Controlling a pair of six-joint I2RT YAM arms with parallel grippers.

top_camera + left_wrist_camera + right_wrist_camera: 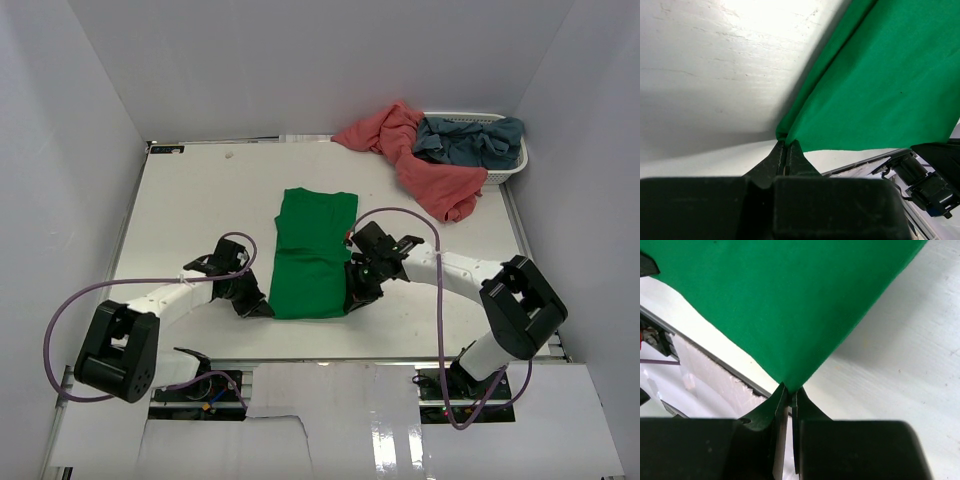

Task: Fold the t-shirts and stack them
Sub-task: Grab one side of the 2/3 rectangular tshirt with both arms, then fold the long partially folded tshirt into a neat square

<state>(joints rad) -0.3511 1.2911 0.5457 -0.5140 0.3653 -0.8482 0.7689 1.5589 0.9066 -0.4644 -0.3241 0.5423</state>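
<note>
While the left pincer (785,146) pinches the near left corner of the green t-shirt (312,255) on the surface (200,200), we see the right pincer (789,390) pinching its near right corner; the salmon-pink t-shirt (420,165) and grey-blue t-shirt (470,140) lie far right.

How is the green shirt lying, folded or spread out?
Folded: the green shirt is a long narrow strip with no sleeves sticking out.

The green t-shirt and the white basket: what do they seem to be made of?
The green t-shirt looks like soft, matte cloth, perhaps cotton: it drapes in folds and shows no shine. The basket looks like white rigid plastic, judging by its slatted wall; its finish is too small to tell.
</note>
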